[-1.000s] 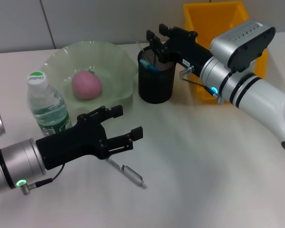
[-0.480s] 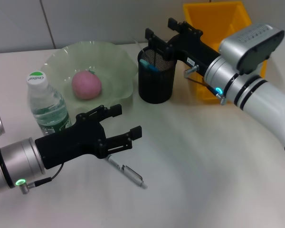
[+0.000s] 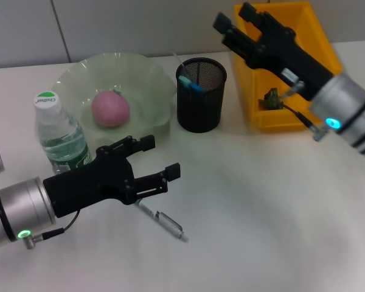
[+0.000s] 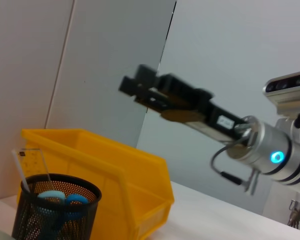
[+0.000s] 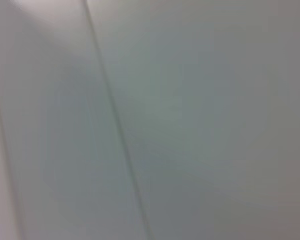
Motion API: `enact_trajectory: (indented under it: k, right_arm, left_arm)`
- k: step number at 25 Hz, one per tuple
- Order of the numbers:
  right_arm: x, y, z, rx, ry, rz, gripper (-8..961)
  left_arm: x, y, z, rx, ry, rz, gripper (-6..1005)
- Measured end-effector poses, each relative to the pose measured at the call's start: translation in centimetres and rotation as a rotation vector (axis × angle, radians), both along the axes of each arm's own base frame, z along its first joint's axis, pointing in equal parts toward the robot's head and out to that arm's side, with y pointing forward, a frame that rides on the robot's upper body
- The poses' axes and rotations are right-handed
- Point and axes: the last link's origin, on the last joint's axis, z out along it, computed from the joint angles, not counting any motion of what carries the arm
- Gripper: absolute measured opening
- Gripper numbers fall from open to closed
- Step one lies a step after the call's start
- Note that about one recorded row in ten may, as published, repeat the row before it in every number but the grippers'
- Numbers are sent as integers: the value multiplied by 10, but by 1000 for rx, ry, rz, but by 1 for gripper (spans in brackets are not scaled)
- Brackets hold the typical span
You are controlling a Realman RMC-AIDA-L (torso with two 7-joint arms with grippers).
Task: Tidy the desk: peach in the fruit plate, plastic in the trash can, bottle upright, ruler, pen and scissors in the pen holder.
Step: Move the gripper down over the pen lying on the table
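Head view: left gripper [image 3: 152, 161] hovers with fingers spread, the pen [image 3: 161, 220] lying on the table [image 3: 267, 213] just below them. Right gripper [image 3: 234, 24] is raised above the yellow bin [image 3: 316, 24], fingers apart, empty. Pen holder [image 3: 200, 94] stands between the two grippers.

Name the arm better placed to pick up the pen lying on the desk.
Left. Its tool hovers open right above the pen, while the right tool is raised over the yellow bin.

right wrist | pale grey wall panels [image 5: 200, 115] | dark slanted seam [image 5: 117, 130]
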Motion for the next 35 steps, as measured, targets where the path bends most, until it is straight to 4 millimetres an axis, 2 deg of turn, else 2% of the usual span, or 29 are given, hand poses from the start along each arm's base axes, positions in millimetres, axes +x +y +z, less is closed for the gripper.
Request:
enact_trajectory:
  k: [1, 5, 11, 21, 29, 35]
  right_arm:
    - [4, -8, 8, -53, 20, 36, 724]
    - [11, -20, 18, -137, 16, 86, 724]
    - [33, -54, 33, -318, -110, 152, 723]
    - [64, -90, 53, -523, -259, 128, 722]
    - [71, -97, 48, -574, -310, 111, 722]
    - [75, -94, 48, -571, -309, 81, 723]
  left_arm:
    - [0, 0, 0, -2, 3, -1, 863]
    - [-2, 0, 1, -3, 12, -4, 863]
    - [-3, -1, 4, -14, 14, -10, 862]
    - [-5, 2, 11, -29, 32, -23, 862]
    - [-2, 3, 16, -30, 65, -67, 862]
    - [30, 8, 27, -47, 178, -252, 862]
